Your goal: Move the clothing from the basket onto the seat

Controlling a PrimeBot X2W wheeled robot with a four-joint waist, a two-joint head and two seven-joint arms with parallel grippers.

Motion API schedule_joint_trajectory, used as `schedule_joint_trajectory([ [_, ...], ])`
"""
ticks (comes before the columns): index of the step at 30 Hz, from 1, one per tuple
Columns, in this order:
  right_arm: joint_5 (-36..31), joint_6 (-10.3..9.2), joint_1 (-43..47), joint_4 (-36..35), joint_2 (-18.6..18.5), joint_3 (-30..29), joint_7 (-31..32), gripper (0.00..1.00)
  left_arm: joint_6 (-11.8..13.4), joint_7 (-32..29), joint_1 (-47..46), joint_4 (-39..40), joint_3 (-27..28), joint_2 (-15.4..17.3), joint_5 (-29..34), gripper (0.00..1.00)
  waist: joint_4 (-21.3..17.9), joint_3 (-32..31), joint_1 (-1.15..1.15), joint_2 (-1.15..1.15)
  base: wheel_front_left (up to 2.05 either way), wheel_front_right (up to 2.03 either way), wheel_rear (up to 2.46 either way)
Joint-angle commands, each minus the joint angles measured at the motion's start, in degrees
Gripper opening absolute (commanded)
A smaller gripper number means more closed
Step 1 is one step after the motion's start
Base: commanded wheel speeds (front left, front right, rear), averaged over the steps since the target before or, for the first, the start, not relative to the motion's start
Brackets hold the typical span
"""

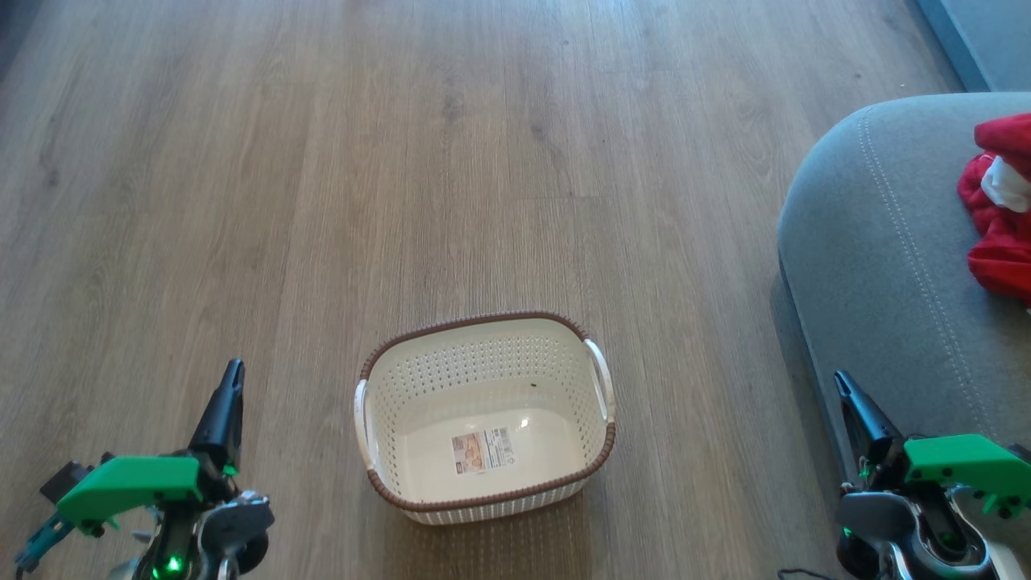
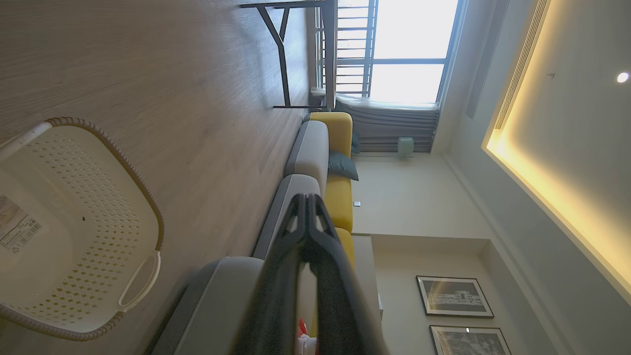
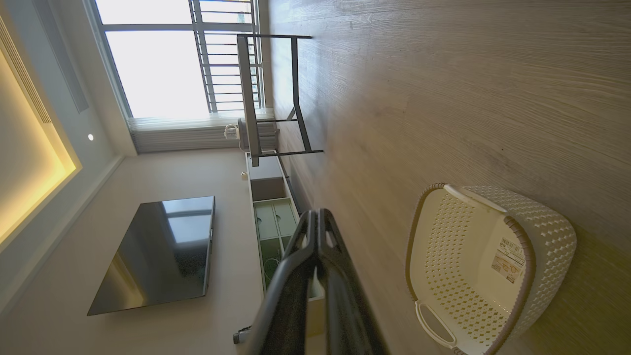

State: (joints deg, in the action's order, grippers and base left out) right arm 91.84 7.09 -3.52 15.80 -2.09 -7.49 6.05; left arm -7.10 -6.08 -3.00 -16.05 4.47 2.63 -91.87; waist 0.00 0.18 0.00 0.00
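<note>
The red clothing (image 1: 997, 211) lies bunched on the grey seat (image 1: 878, 266), well apart from the cream basket (image 1: 483, 321) standing on the wood floor (image 1: 403, 161). The left tool (image 1: 233, 377) and right tool (image 1: 842, 382) are both clenched, grasping nothing.

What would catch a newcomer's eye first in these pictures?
The bright red clothing stands out most, bunched on the grey seat at the right edge of the head view. Next comes the cream basket, empty on the wooden floor in the middle, with the left gripper and the right gripper shut at the lower corners.
</note>
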Motion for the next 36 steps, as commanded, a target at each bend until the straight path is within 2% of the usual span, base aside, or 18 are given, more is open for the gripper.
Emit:
schedule_joint_trajectory([
  [1, 0.33, 0.4, -2.67, -1.78, -0.78, 0.97, 0.44, 0.0, -0.38, -0.44, -3.2, 1.99, 2.09, 0.25, -0.26, 0.0, 0.0, 0.0, 0.0, 0.0, 0.0, 0.0, 0.0],
  [36, 0.33, 0.4, -2.67, -1.78, -0.78, 0.98, 0.43, 0.0, -0.38, -0.42, -3.19, 1.99, 2.07, 0.25, -0.28, 0.0, 0.0, 0.0, 0.0, 0.0, 0.0, 0.0, 0.0],
])
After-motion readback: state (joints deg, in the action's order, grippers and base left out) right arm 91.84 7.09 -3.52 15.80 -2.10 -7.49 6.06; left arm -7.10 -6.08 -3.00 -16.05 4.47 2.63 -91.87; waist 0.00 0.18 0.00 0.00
